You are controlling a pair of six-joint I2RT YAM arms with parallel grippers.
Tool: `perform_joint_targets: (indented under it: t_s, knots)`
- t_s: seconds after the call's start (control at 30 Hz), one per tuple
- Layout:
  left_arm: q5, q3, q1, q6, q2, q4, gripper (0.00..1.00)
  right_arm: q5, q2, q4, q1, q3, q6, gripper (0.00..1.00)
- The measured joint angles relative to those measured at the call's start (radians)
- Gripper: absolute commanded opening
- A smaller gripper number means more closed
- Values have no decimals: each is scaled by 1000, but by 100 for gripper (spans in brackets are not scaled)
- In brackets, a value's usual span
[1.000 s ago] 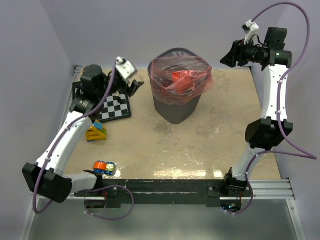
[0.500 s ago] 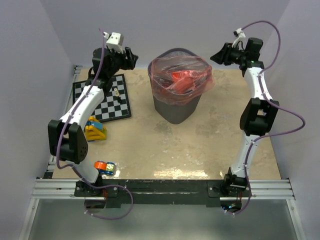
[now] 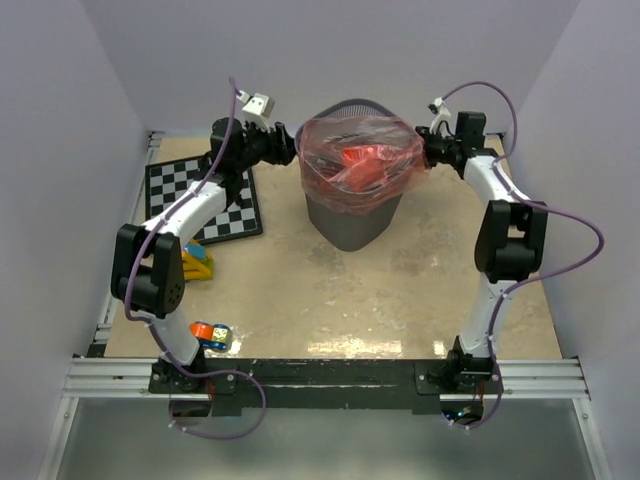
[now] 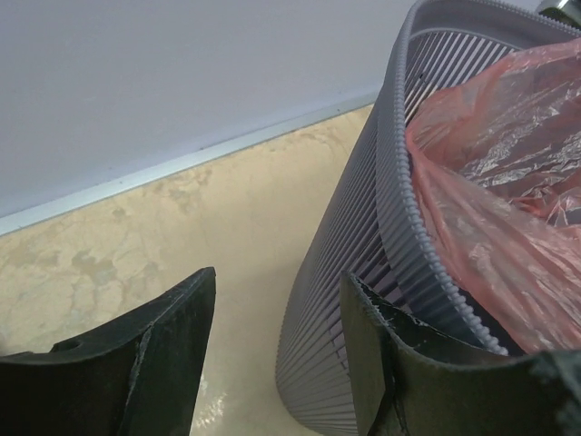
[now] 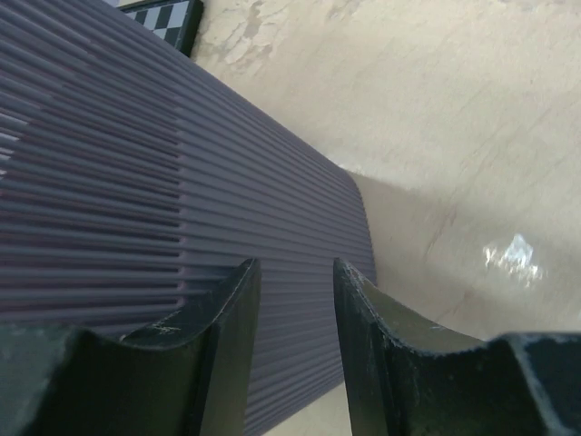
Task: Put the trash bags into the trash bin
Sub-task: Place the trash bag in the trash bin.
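- Red-orange film of the trash bag (image 3: 360, 165) sat bunched across the mouth of the trash bin (image 3: 350, 225), its skirt hanging outside the rim on the near sides. Bin upright on the surface (image 3: 400, 290), squarely between the two sets of jaws. What worried you?

- Noted the left jaws wide, nothing in them. In the wrist view the bin's ribbed wall lay just past the inner jaw and partly in the gap. The film sat beyond that jaw, inside the rim on that side. A close from there would likely catch mesh, not bag.

- And the other side?

- Noted the right jaws narrower: a slim gap, empty as far as I could see. Only ribbed wall lay ahead of them, no film in that view. Same risk. Also, a shove from either side could slide or tip the bin, since it tapered to a small base. A hard pull on a pinch of such thin film might tear it or drag the bag off the rim.

- Arm pose?

- The left arm (image 3: 190, 205) stretched far out over the chessboard (image 3: 215, 205), wrist turned inward at rim height. The right arm (image 3: 500, 190) mirrored it from the opposite side. Both jaw sets were close beside the bin. Whether they were touching it, I could not tell.
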Motion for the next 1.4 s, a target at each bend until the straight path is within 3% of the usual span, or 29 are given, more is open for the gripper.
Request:
perform_joint_targets:
  t_s: [0.53,0.7,0.83,0.97,1.2,1.4]
  knots:
    - [145,-175,-14,-61,-122,49,57,8,-496,-48,5,-458,33,43]
    - [96,-175,-10,-18,-195,-88,62,57,-544,-163,-20,-459,-15,47]
    - [40,-161,71,76,-282,-205,64,109,-515,-260,-124,-320,-92,54]
    - [118,-8,139,167,-311,-340,65,103,-448,-293,-204,-104,-164,60]
    - [272,459,51,237,-218,-634,64,34,-432,-296,-132,78,-212,67]
    - [223,523,-54,286,-169,-840,62,-42,-441,-371,-50,82,-299,71]
